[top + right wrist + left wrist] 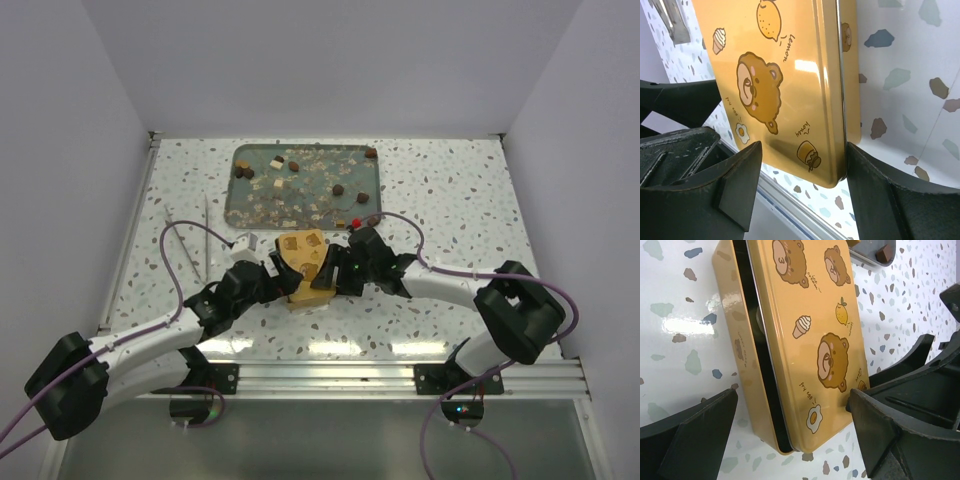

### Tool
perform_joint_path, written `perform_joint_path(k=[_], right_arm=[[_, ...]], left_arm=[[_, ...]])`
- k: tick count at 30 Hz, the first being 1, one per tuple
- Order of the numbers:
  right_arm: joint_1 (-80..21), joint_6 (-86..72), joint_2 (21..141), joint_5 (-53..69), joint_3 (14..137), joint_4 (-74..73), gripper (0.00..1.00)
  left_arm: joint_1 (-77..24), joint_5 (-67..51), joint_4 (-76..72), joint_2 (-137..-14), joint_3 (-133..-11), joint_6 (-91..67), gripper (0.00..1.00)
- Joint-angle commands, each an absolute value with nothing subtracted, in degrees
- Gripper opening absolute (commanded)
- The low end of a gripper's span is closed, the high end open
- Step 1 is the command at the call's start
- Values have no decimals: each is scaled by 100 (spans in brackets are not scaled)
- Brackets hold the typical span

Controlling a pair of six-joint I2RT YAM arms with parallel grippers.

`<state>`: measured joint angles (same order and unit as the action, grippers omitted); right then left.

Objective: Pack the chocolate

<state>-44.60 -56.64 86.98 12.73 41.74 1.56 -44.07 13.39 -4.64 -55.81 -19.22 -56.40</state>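
- The chocolate pieces [338,189], dark and cream-white, lie scattered on the tray [232,200] at the middle of the surface's far edge. None is in the gold tin [305,262].
- I judge each piece light and stiff but easy to chip or smear. It is so small that wide fingers could flick it away. Pinch across flat sides or the widest part, gently.
- The tin sits mid-surface, nearer the arms. Its bear-printed lid is glossy, likely slippery, and a dark gap shows under it.
- Left claw [792,405]: fingers spread wide with the tin's end between them, and no firm pinch is visible.
- Right claw [804,150]: fingers spread wide around the tin's corner, one against its edge. I cannot tell whether it grips.
- Both arms reach in from the near edge, elbows outward, wrists converging on the tin.
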Motion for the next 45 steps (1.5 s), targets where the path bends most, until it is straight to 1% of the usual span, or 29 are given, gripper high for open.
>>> perform_joint_path(k=[1,11,24,35,45], right_arm=[[-4561,-5476,8648,1125,4517,88,69],[-4685,-5221,8657,1002,4711,-132,69],[-4737,-4984,8903,1037,4895,-176,69],[-4764,-4834,8824,914,5010,-255,69],[-4764,-4667,8789,774,5062,-395,69]], left_arm=[[-4430,1573,-448,-5493,-2171,-5651,100],[-4430,1714,-211,-5291,-2118,-5757,100],[-4430,1617,-290,-5238,-2030,-5766,86],[-4430,1740,-27,-5124,-1987,-5924,83],[-4430,1776,141,-4983,-1723,-6135,86]])
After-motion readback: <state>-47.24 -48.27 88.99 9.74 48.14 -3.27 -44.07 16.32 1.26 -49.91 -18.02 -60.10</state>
